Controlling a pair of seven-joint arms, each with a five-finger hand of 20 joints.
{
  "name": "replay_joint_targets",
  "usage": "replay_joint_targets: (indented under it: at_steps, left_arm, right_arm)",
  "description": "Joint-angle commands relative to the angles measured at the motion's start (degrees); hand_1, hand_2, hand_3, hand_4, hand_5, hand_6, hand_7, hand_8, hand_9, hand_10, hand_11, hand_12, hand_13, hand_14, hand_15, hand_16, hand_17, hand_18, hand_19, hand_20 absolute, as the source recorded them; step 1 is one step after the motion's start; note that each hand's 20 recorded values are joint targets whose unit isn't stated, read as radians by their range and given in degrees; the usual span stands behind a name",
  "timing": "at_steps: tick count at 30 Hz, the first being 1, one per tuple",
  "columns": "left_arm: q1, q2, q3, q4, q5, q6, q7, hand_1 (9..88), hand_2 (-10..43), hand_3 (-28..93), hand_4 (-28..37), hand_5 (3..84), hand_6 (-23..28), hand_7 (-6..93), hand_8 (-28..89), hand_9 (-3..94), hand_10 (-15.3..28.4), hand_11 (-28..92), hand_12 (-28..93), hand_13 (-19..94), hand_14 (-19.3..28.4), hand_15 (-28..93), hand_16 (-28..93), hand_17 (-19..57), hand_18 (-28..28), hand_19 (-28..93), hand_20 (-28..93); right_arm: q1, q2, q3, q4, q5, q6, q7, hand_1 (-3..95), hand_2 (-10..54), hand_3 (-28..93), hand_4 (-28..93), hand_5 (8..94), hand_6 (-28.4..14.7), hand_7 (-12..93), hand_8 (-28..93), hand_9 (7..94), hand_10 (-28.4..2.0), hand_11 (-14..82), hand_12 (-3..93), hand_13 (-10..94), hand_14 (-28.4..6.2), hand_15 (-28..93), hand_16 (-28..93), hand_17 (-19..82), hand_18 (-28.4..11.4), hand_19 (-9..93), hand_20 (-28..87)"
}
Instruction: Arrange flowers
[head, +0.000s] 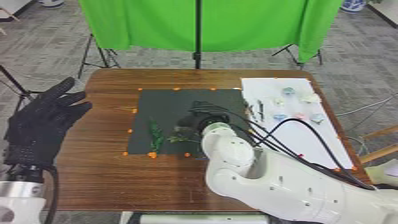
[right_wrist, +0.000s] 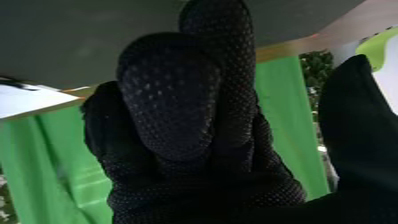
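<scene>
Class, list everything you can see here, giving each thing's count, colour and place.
Flower heads: about six, pale blue, white and pink, on the white sheet's far half
Leafy stems: at least two, green, on the dark mat's near half
Thin stems: a few, dark, by the sheet's left edge
Mat: one, dark grey, mid-table
Sheet: one, white, right of the mat
Tape pieces: many, orange, around mat and sheet
Table: one, brown
Backdrop: one, green, beyond the table
Floor: one, grey, around the table
Left hand: one, black glove, at the table's left edge
Right hand: one, black glove, over the mat
Robot's arms: two, white, from the near side
</scene>
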Motion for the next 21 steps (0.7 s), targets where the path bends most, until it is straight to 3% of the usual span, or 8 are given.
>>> replay_joint_targets:
  at_steps: [1, 3, 6, 14, 15, 18, 21]
  left_arm:
    - [1.7, -1.45, 0.00, -0.32, 0.13, 0.99, 0.33, 21.9, 9.4, 78, -27.7, 37.1, 9.8, 12.9, -9, 33.8, 19.7, 30, 11, 24, 27.2, 62, -13, -10.3, 21.1, 54, 17]
    - [2.1, -0.14, 0.03, -0.28, -0.77, 1.51, 1.37, 22.0, 9.4, 78, -27.7, 37.1, 9.8, 12.9, -9, 33.8, 19.8, 30, 11, 24, 27.3, 62, -13, -10.3, 21.1, 54, 17]
    - [1.6, -0.64, 0.48, -0.25, -0.45, 1.25, 0.80, 21.9, 9.5, 78, -27.6, 37.1, 10.0, 12.7, -9, 33.8, 20.0, 29, 11, 24, 27.4, 62, -13, -10.3, 21.1, 54, 17]
    - [3.6, -0.52, -0.39, -0.69, -1.06, 2.10, 2.20, 22.0, 9.5, 78, -27.6, 37.2, 10.1, 12.6, -8, 33.8, 20.0, 29, 11, 24, 27.4, 61, -13, -10.4, 21.2, 54, 17]
    - [3.4, -0.67, -0.37, -0.65, -0.90, 2.00, 1.91, 22.0, 9.5, 78, -27.6, 37.2, 10.1, 12.6, -8, 33.8, 20.0, 29, 11, 24, 27.5, 61, -13, -10.4, 21.2, 54, 18]
    - [3.6, 0.05, -0.50, -0.63, -1.32, 2.31, 2.50, 22.0, 9.4, 78, -27.6, 37.2, 10.1, 12.6, -8, 33.8, 20.1, 29, 11, 24, 27.5, 61, -12, -10.4, 21.2, 54, 18]
    - [2.9, 0.01, -0.44, -0.49, -1.08, 2.25, 1.87, 22.1, 9.4, 78, -27.6, 37.2, 10.1, 12.7, -8, 33.9, 20.1, 29, 11, 24, 27.5, 61, -12, -10.4, 21.3, 54, 18]
  right_arm:
    - [-2.8, 4.3, 1.0, -0.3, 2.8, -2.7, 0.9, 22.9, 5.0, 67, -20, 69.9, -9.8, 12, -10, 93.7, -13.0, 31.5, 17.2, 93, -6.8, 55, 20, 57, -22.2, 93, 24]
    - [-3.1, 4.5, 0.7, -0.3, 1.9, -2.8, 0.8, 23.0, 5.6, 67, -20, 70.3, -9.9, 12, -10, 93.7, -12.9, 31.7, 17.1, 93, -6.7, 55, 20, 58, -22.2, 93, 24]
    - [-3.3, 4.8, 0.6, -0.3, 1.2, -1.9, 0.7, 23.0, 5.9, 67, -19, 70.6, -9.9, 12, -10, 93.7, -12.7, 32.0, 16.9, 93, -6.5, 55, 20, 58, -22.0, 93, 24]
    - [-3.8, 5.8, 1.2, -1.3, 5.5, -5.3, 0.1, 22.3, 6.7, 67, -19, 71.4, -10.4, 12, -10, 93.7, -13.0, 32.1, 16.5, 94, -6.6, 55, 20, 58, -22.1, 93, 25]
    - [-4.0, 5.8, 1.1, -1.7, 5.2, -5.9, -0.4, 22.1, 6.9, 67, -19, 71.4, -10.4, 12, -10, 93.7, -13.0, 32.1, 16.5, 94, -6.7, 55, 20, 58, -22.3, 93, 25]
    - [-3.2, 5.9, -0.6, -3.2, 5.5, -6.4, -1.7, 22.1, 7.1, 67, -19, 71.4, -10.3, 12, -10, 93.7, -13.1, 32.0, 16.7, 93, -7.0, 55, 20, 57, -22.7, 93, 25]
    - [-3.2, 5.6, -1.2, -4.1, 5.6, -7.4, -3.0, 22.1, 7.2, 67, -19, 71.6, -10.0, 12, -10, 93.7, -13.1, 31.9, 16.8, 93, -7.0, 55, 21, 57, -22.7, 93, 25]
